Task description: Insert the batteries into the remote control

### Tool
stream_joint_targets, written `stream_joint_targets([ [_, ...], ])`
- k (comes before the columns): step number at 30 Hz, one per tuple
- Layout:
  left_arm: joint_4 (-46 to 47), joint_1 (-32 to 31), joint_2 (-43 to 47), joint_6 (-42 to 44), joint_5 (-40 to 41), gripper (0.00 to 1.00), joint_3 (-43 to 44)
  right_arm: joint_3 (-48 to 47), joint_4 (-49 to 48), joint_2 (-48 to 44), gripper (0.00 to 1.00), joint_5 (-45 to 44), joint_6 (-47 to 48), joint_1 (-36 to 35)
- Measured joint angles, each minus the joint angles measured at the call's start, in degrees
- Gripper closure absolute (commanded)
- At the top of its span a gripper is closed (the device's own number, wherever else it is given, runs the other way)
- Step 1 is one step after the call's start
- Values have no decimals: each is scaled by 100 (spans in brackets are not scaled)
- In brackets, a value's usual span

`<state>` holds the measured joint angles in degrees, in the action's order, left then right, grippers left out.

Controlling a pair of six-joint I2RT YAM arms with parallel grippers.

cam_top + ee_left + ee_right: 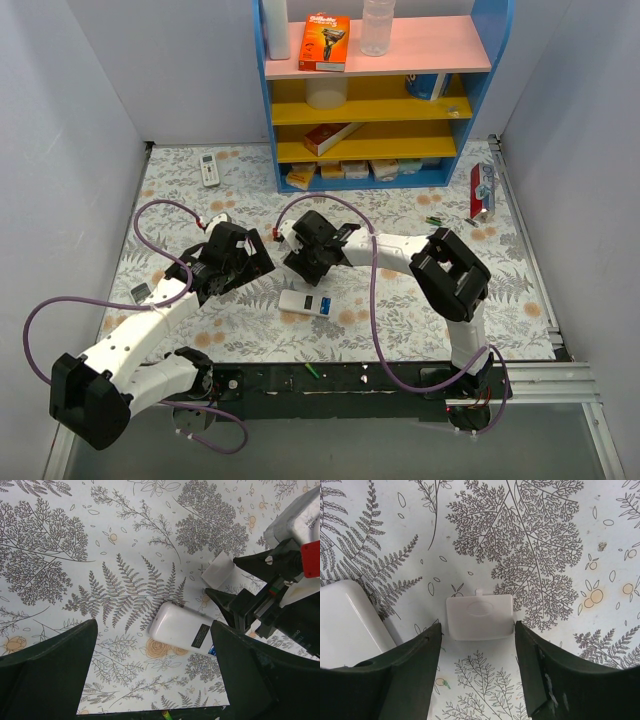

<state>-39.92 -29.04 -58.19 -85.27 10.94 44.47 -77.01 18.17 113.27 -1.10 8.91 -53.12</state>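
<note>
Your left pincer (153, 630) is released, its fingers spread wide, and the remote (182, 629) shows between them. It lies back-up on the patterned cloth (75, 555), at lower centre of the left wrist view. Your right pincer (478, 626) stands astride the small white cover (480, 615), which lies flat on the cloth in mid frame with one finger close by each side edge. The pincer does not yet pinch the cover. In the top view a green battery (313, 370) lies on the black strip (380, 378) at bottom centre.
</note>
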Motion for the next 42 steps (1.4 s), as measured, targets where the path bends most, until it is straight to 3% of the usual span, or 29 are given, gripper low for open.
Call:
stream_joint_targets([
  [4,0,0,-11,0,0,2,0,61,-7,-35,42,0,-20,0],
  [9,4,0,-11,2,-2,2,0,208,-17,-151,58,-17,0,0],
  [16,136,0,-17,92,-138,2,-63,754,-13,-575,66,-44,50,42],
  [25,450,0,-376,348,-702,2,-232,1738,278,-1582,70,-39,216,157],
  [32,555,0,-813,466,-1150,7,-361,1884,444,-2518,69,273,535,162],
  [42,625,-4,-1342,555,-1482,21,-363,1882,638,-2479,69,601,1123,-297],
])
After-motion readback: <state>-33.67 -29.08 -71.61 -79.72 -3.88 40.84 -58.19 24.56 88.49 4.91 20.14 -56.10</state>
